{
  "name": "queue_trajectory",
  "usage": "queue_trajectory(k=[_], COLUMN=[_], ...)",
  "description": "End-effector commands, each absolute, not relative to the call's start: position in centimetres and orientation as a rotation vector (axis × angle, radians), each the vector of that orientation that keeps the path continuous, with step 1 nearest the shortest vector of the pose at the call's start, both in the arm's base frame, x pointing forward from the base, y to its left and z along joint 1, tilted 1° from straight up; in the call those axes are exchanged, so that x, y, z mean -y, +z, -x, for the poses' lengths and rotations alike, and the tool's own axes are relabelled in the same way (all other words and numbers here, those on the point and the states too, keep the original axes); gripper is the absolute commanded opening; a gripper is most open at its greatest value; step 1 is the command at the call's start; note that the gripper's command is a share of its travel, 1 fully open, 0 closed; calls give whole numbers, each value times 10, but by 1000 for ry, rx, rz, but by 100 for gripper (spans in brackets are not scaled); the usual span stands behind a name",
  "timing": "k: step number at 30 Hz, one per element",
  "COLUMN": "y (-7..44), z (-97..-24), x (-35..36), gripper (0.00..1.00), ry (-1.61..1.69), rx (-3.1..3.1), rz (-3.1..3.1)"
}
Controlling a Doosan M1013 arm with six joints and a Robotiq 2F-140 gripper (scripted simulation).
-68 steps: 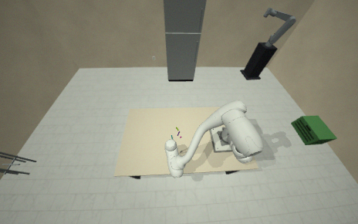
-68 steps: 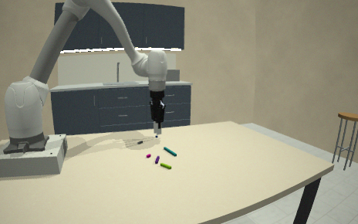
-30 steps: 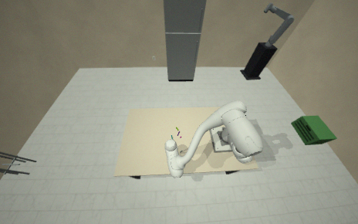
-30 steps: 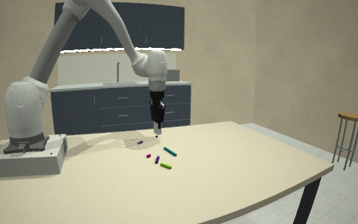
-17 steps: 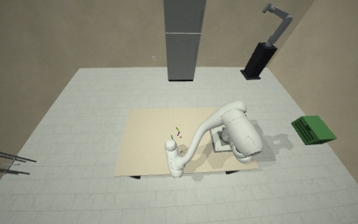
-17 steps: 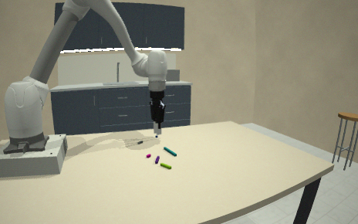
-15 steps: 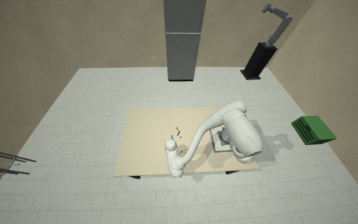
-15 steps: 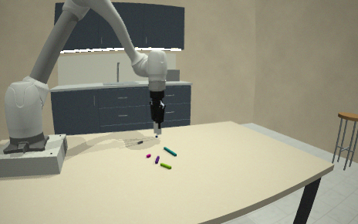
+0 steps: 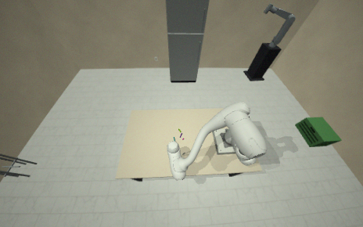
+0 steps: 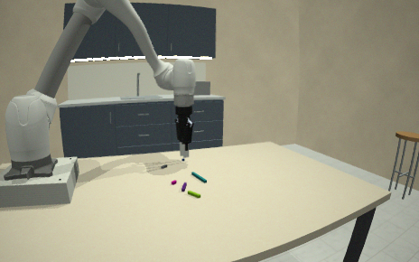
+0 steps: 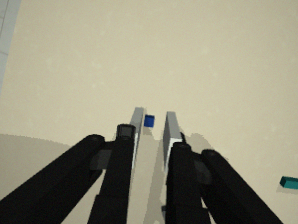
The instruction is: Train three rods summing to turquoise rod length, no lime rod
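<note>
My gripper [image 10: 184, 154] [image 11: 153, 123] points straight down near the back of the table, its fingers a narrow gap apart with nothing between them. A small blue rod [image 10: 182, 159] [image 11: 149, 120] lies on the table right under the fingertips, closer to the left finger in the wrist view. The turquoise rod [image 10: 199, 177] [image 11: 289, 181] [image 9: 174, 138] lies flat a little in front and to the right. A magenta rod [image 10: 173, 182], a purple rod [image 10: 183, 186] and a lime rod [image 10: 194, 194] lie close together in front of it. A dark grey rod [image 10: 163, 166] lies to the left of the gripper.
The rods lie on a beige table [image 10: 293, 181] [image 9: 149, 156]. The arm's base [image 10: 41, 181] stands at the table's left end in the exterior view. A stool [image 10: 406, 135] stands on the floor at the far right, a green crate [image 9: 318, 131] beside the table.
</note>
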State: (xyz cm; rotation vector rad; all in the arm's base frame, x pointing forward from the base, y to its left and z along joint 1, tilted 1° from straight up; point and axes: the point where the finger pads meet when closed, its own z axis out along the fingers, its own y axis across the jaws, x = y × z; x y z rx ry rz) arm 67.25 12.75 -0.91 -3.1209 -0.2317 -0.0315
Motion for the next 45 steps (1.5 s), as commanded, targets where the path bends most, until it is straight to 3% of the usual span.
queue_trajectory(k=[1, 45], y=[-13, -13], z=[-668, -663], x=[-131, -134], gripper=[15, 15], ry=[-23, -23], rx=[238, 238], rz=[3117, 3117])
